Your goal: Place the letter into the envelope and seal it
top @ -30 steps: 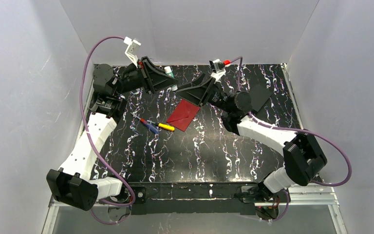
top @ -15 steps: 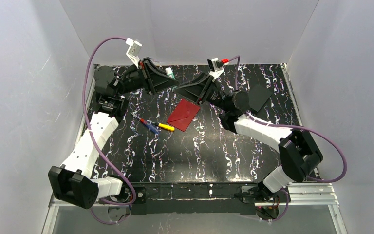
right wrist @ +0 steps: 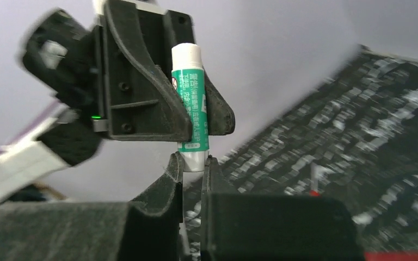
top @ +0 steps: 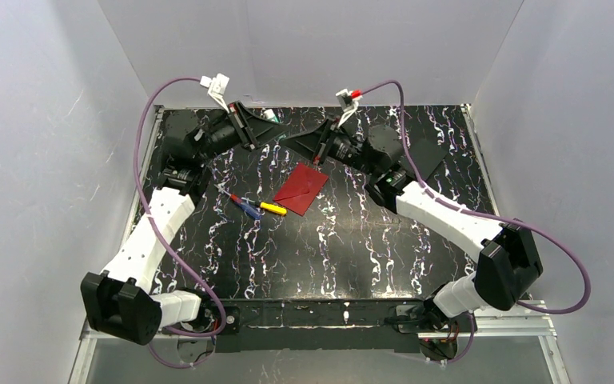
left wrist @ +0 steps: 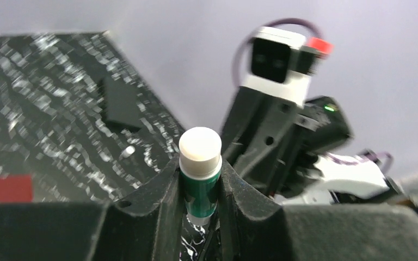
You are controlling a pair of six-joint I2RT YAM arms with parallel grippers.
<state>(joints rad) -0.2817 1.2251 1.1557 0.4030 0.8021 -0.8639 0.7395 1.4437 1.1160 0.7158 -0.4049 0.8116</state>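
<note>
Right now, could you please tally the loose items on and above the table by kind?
Red envelope: 1
Glue stick: 1
Screwdrivers: 2, blue and yellow
Black sheet: 1
Total: 5

Jaws of the right gripper (right wrist: 192,163), wide apart a second ago, are now brought together on the lower end of the glue stick (right wrist: 188,76), so the stick is held by both grippers. In the top view the right wrist is swung back and leftward toward the rear wall. The forearm is stretched straighter, and the purple cable (top: 380,82) is arched higher. The left gripper (left wrist: 200,179) is drawn slightly toward the rear left corner and is seen more foreshortened.
</note>
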